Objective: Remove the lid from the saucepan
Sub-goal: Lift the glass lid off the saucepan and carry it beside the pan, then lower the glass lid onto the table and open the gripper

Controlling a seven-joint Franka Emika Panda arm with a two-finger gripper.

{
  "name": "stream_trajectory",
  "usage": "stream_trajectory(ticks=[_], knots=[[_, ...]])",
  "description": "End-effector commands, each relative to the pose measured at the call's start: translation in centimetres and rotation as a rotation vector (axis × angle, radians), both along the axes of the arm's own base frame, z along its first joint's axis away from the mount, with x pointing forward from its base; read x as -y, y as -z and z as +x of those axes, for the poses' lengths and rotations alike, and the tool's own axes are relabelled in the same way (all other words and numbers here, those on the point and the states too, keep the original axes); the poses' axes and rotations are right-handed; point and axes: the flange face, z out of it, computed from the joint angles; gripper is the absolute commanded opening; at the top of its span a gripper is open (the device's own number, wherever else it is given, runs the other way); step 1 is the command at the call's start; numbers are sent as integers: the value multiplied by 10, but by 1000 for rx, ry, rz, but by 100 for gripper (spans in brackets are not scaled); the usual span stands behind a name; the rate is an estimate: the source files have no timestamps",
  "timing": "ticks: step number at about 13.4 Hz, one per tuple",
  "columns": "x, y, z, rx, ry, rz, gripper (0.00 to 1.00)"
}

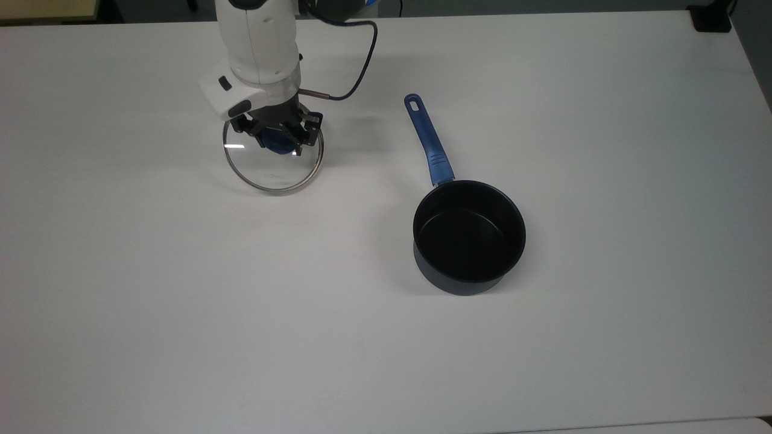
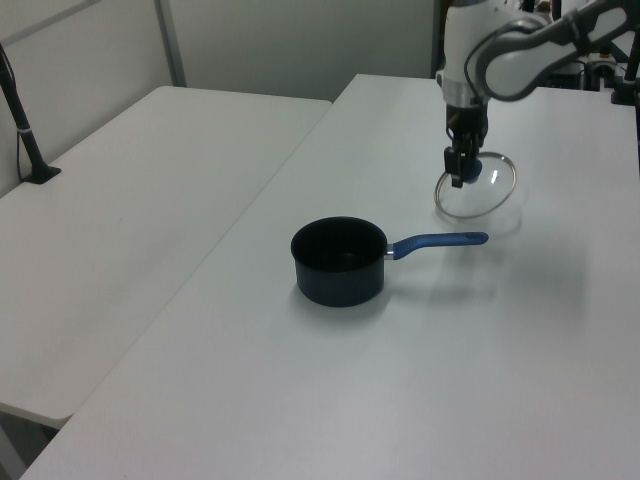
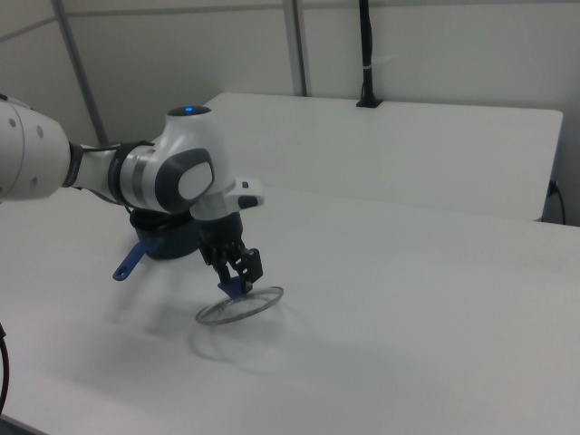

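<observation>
Most of my job looks done: the small round dark saucepan [image 1: 469,237] with its long blue handle sits open on the white table [image 1: 181,313], and the round clear glass lid [image 1: 274,163] with the thin steel rim is well apart from it, toward the top view's left. My claw [image 1: 278,140] is squeezed onto the lid's blue knob [image 1: 277,143], and in the right view the lid [image 3: 239,305] hangs low and tilted, maybe just touching the table. I think what is left is to set it flat and let go.
</observation>
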Motion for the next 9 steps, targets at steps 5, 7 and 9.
stream_trajectory(ticks=[5, 7, 9], knots=[[21, 5, -11, -19, -19, -10, 100], [25, 4, -13, -48, 1, -10, 100], [30, -4, -12, -33, 25, -12, 100]])
